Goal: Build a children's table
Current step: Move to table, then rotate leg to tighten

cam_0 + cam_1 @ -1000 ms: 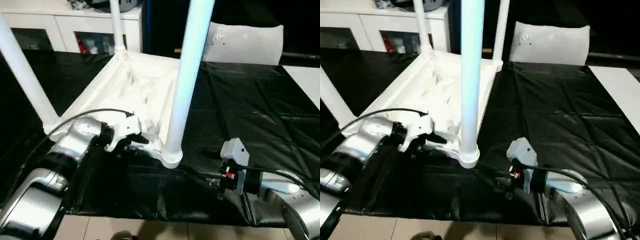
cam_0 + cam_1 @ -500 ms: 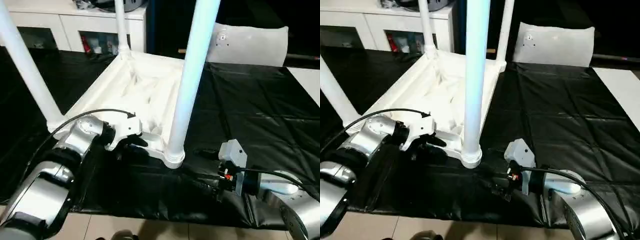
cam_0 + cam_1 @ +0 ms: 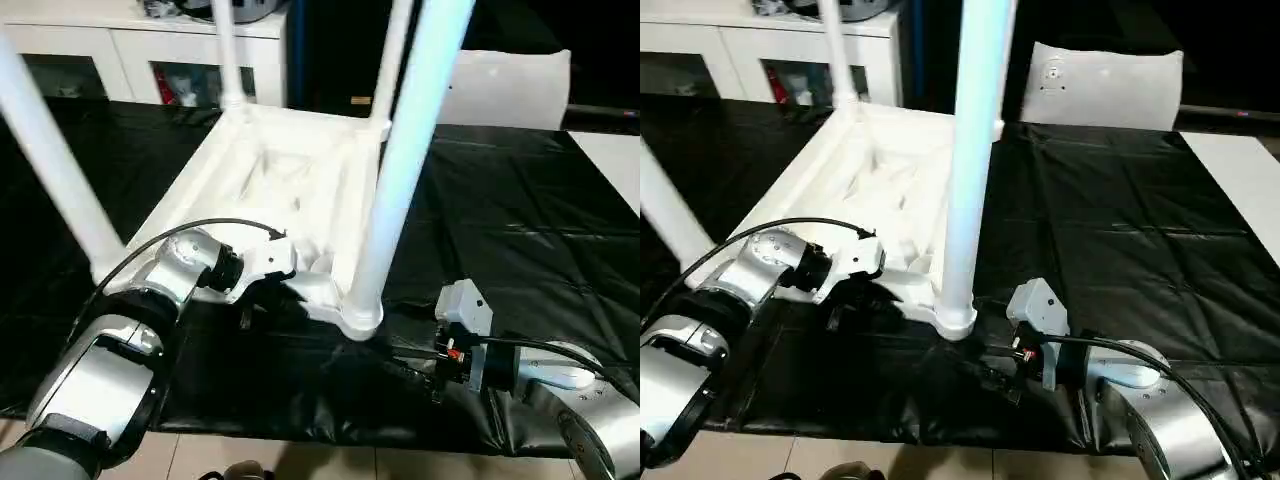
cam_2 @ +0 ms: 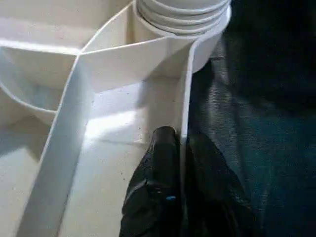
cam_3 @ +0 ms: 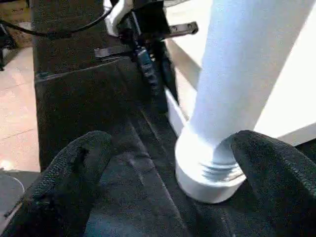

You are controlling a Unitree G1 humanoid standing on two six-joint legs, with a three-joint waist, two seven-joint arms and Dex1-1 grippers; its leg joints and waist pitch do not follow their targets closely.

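Note:
The children's table (image 3: 290,190) lies upside down on the black-covered work table (image 3: 520,230), its white legs pointing up. My left gripper (image 4: 182,153) is shut on the thin near rim of its top (image 4: 186,98), one black finger (image 4: 160,163) inside the rim and one outside, close to the near-right corner socket (image 3: 362,320). The leg in that socket (image 3: 410,150) rises steeply out of the head views. My right gripper (image 5: 170,148) stands wide open low over the black cover, right of that socket, its fingers either side of the leg's base without touching it.
A white cabinet with glass doors (image 3: 150,50) stands behind the work table at the left. A white padded piece (image 3: 1105,85) leans at the back, and a white surface (image 3: 610,160) adjoins at the right. The work table's front edge and the floor (image 3: 300,455) lie just below my arms.
My left gripper's fingers have closed onto the table top's near rim. The right gripper has stayed open beside the leg's base. The children's table has shifted a little.

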